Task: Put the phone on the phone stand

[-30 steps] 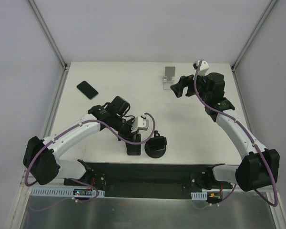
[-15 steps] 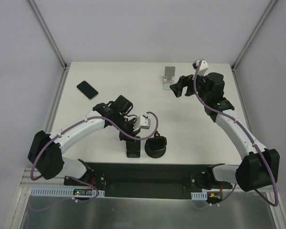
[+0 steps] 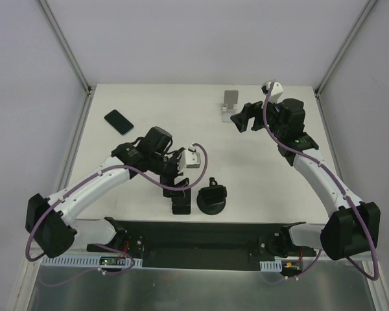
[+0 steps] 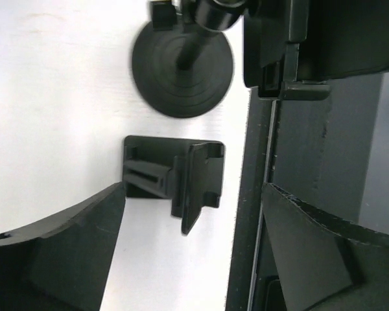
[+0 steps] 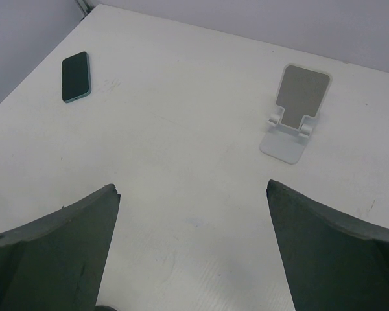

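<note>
Two grippers, both wide and empty: my left gripper (image 4: 194, 194) hangs near the round black mount, my right gripper (image 5: 193, 188) faces the phone stand (image 5: 294, 116); the phone (image 5: 75, 76) lies flat at the far left of the table (image 5: 181, 129), well apart from the stand and not yet picked up, so I judge that reaching and gripping it comes next.

L end effector (image 4: 193, 194) & R end effector (image 5: 193, 189) — both jaws wide apart
</note>
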Robot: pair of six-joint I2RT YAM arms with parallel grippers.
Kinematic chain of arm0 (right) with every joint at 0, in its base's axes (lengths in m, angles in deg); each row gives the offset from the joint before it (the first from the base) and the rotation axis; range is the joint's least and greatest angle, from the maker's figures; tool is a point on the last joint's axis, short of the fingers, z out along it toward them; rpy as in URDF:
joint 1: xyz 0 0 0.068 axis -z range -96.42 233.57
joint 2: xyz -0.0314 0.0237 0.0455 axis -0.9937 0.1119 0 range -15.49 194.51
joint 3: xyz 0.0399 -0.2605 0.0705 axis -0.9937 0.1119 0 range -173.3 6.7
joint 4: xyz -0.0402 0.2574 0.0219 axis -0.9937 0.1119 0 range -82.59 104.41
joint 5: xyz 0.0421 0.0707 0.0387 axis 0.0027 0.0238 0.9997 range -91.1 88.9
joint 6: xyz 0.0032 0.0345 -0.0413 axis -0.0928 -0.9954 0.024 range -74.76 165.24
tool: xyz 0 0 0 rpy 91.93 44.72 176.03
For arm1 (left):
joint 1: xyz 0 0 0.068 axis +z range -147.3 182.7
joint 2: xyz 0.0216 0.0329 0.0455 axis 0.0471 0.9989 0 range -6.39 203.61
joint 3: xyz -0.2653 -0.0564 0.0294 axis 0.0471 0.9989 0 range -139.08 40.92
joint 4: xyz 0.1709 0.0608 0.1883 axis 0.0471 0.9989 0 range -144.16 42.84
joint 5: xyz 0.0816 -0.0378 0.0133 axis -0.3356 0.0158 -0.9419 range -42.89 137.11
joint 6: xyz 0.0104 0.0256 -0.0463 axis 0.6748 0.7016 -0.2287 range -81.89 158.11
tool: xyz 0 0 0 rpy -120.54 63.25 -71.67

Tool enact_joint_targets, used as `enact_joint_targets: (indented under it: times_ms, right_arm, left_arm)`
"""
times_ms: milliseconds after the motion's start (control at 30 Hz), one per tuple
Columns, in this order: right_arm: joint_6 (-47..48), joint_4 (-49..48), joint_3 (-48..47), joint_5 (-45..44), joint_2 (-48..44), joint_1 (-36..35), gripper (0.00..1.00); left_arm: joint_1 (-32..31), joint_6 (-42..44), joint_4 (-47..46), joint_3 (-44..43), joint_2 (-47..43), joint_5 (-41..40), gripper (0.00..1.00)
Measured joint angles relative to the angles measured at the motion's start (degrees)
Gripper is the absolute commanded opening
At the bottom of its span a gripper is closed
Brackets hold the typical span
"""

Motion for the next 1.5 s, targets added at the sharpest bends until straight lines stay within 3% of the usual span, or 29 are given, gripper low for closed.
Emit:
enact_joint_targets:
  times_ms: [67, 200, 300, 333, 433, 567, 767, 867, 900, 933, 1100, 1500]
  right_arm:
    - [0.0, 0.0, 0.0, 0.0, 0.0, 0.0, 0.98]
    - [0.0, 0.0, 0.0, -0.1, 0.0, 0.0, 0.98]
    - [0.0, 0.0, 0.0, -0.2, 0.0, 0.0, 0.98]
    - [0.0, 0.0, 0.0, -0.3, 0.0, 0.0, 0.98]
    - [0.0, 0.0, 0.5, -0.3, -0.5, 0.0, 0.98]
    - [0.1, 0.1, 1.5, -0.5, -2.0, 0.0, 0.97]
    - [0.6, 0.3, 1.9, -0.8, -4.8, 0.0, 0.97]
    - [0.8, 0.3, 1.9, -0.9, -5.4, 0.0, 0.97]
    - [0.9, 0.3, 1.9, -0.9, -5.5, 0.0, 0.97]
    - [0.9, 0.3, 1.9, -0.9, -5.5, 0.0, 0.97]
    - [0.9, 0.3, 2.2, -1.0, -5.5, 0.0, 0.97]
    - [1.0, 0.4, 2.3, -1.1, -5.4, 0.0, 0.97]
  left_arm:
    - [0.0, -3.2, -0.8, 0.0, -3.6, -1.8, 0.99]
    - [0.0, -12.7, -3.6, 0.0, -13.1, -4.0, 0.98]
    - [0.0, -18.6, -8.3, 2.1, -21.5, -2.3, 0.88]
    - [-0.1, -20.3, -10.0, 3.3, -24.1, -1.8, 0.8]
    - [-0.1, -23.6, -14.5, 5.6, -28.2, -0.9, 0.75]
    - [-0.1, -25.5, -20.1, 5.5, -23.5, 1.1, 0.88]
    - [-2.1, -26.0, -23.4, 3.9, -11.2, 5.9, 0.88]
    - [-3.8, -26.0, -23.6, 3.3, -8.9, 8.4, 0.77]
    - [-4.5, -25.9, -24.0, 3.0, -8.4, 9.3, 0.66]
    - [-5.1, -25.8, -24.2, 2.6, -8.0, 9.7, 0.63]
    - [-7.3, -25.6, -25.6, 1.3, -5.9, 11.2, 0.59]
    - [-10.8, -25.7, -25.3, -0.8, -0.9, 9.1, 0.34]
